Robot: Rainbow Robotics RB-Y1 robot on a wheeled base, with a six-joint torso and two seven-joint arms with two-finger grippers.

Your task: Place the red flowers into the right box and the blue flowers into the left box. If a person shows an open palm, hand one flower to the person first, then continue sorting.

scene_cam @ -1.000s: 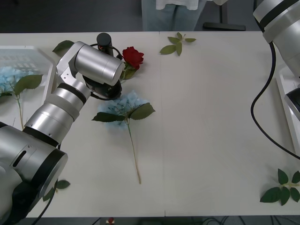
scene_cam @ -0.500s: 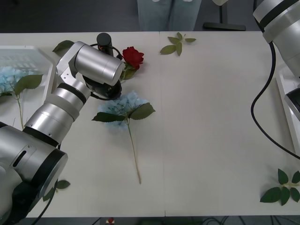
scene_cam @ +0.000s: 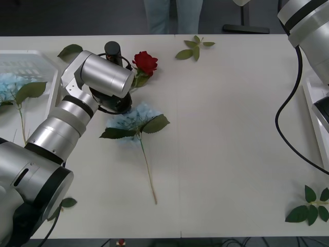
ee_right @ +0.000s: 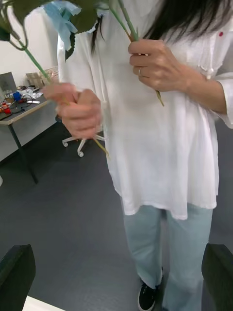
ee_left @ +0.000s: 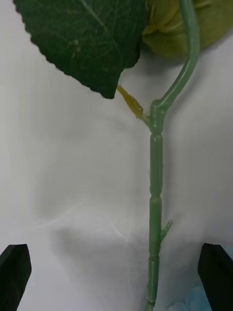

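A red flower (scene_cam: 145,62) lies at the table's back, its green stem (ee_left: 155,194) running between the open fingers of my left gripper (ee_left: 115,279), low over the table. The left arm's wrist (scene_cam: 105,74) hides the gripper in the front view. A blue flower (scene_cam: 134,118) lies just in front of that wrist, its stem pointing toward me. Another blue flower (scene_cam: 10,85) rests in the left box (scene_cam: 31,59). The right box (scene_cam: 310,98) shows at the right edge. My right gripper (ee_right: 116,279) is open and raised, facing a person whose hands (ee_right: 155,63) hold flower stems.
Loose leaf sprigs lie at the back centre (scene_cam: 194,49), the back left (scene_cam: 69,50), the front right corner (scene_cam: 311,208) and the front left (scene_cam: 67,202). The right arm's black cable (scene_cam: 288,103) hangs over the table's right side.
My left wrist has shifted slightly toward me. The blue flower in front of it slid a little toward me. The person behind the table stepped left.
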